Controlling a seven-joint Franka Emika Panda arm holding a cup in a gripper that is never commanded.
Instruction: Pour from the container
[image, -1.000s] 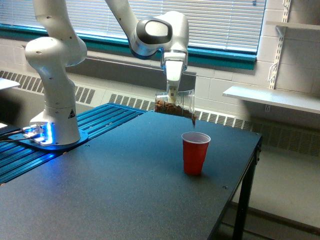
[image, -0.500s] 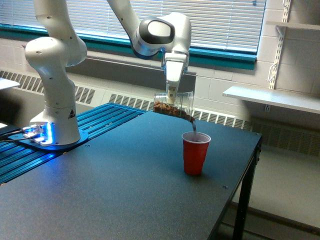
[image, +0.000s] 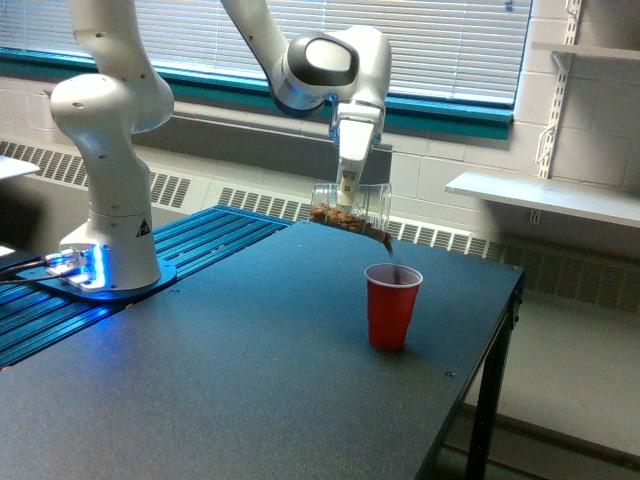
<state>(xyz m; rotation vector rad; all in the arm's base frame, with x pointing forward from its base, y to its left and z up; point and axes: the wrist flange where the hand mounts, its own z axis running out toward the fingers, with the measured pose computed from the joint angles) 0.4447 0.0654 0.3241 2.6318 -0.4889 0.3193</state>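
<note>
Below the gripper and a little toward the exterior view's right, the opaque red plastic cup (image: 391, 306) stands upright on the dark flat table top (image: 230, 380), with its mouth open to receive. Between this cup and the gripper, a thin brown stream (image: 386, 241) leaves the lower lip of the container.

The container, a clear tapered plastic cup (image: 350, 208) with brown granular bits lying along its lower side, hangs directly under the gripper (image: 348, 186). It is tipped almost on its side, with the rim pointing to the exterior view's right. The gripper appears closed on the cup's wall (the fingers themselves are too small to see clearly).

For pouring well, I judge that the tilt should increase slowly, so the bits slide out in a narrow line and not in one heap. The lip should be held above the middle of the red cup's mouth, because light grains can bounce off the rim.

Behind the gripper are the white robot arm (image: 110, 150) and the window blinds (image: 440, 45).
</note>
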